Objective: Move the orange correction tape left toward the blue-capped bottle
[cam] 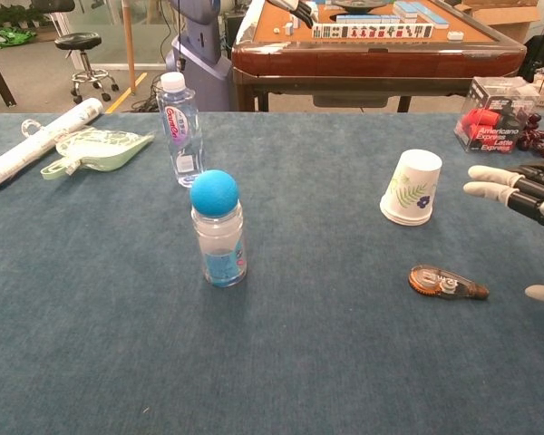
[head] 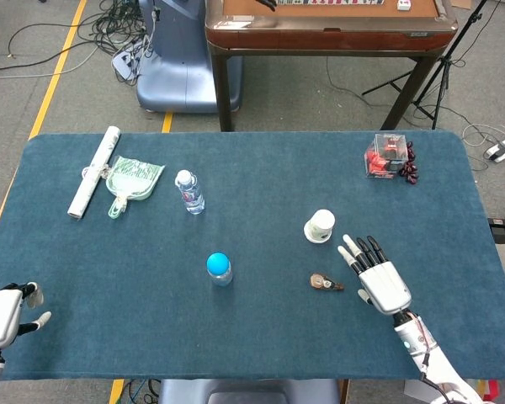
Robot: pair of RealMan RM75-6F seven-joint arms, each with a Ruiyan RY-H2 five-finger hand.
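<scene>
The orange correction tape (head: 326,283) (cam: 446,283) lies flat on the blue table cloth, right of centre. The blue-capped bottle (head: 219,268) (cam: 218,228) stands upright well to its left. My right hand (head: 375,273) (cam: 526,204) hovers just right of the tape, fingers spread and extended, holding nothing and not touching the tape. My left hand (head: 7,311) sits at the table's near left corner, fingers curled in, with nothing in it.
A white paper cup (head: 320,225) (cam: 411,187) stands just behind the tape. A clear water bottle (head: 189,191), a green dustpan (head: 131,180) and a rolled paper (head: 94,170) lie at the back left. A clear box with red items (head: 389,156) sits back right.
</scene>
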